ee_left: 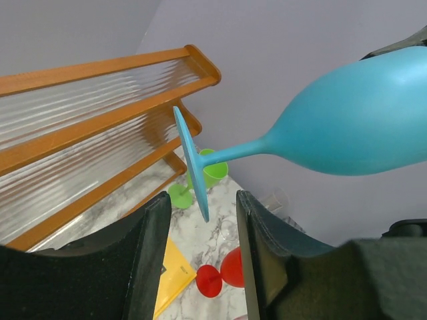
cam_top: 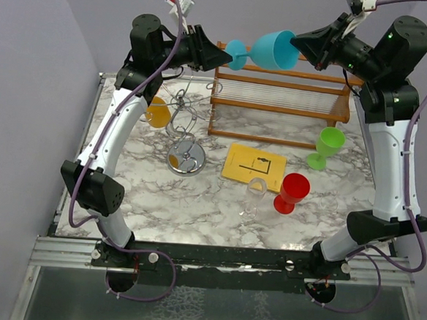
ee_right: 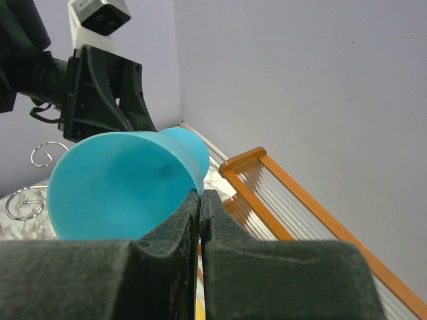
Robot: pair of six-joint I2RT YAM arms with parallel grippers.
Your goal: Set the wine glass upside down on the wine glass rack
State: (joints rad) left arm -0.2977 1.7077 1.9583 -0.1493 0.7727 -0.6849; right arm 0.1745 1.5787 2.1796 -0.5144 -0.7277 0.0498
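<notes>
A blue wine glass (cam_top: 272, 50) lies on its side in the air above the back of the table. My right gripper (cam_top: 303, 45) is shut on its rim, one finger inside the bowl (ee_right: 113, 193). My left gripper (cam_top: 224, 56) is at the other end. In the left wrist view its jaws stand apart on either side of the glass's round foot (ee_left: 193, 167), seen edge-on, with gaps on both sides. The silver wire wine glass rack (cam_top: 185, 125) stands below on its shiny round base (cam_top: 186, 158); its curls (ee_right: 40, 155) show in the right wrist view.
An orange glass (cam_top: 158, 112) is at the rack's left side. A wooden slatted shelf (cam_top: 280, 99) stands at the back. On the marble table are a green glass (cam_top: 328, 146), a red glass (cam_top: 293, 191), a clear glass (cam_top: 255, 196) and a yellow card (cam_top: 253, 165).
</notes>
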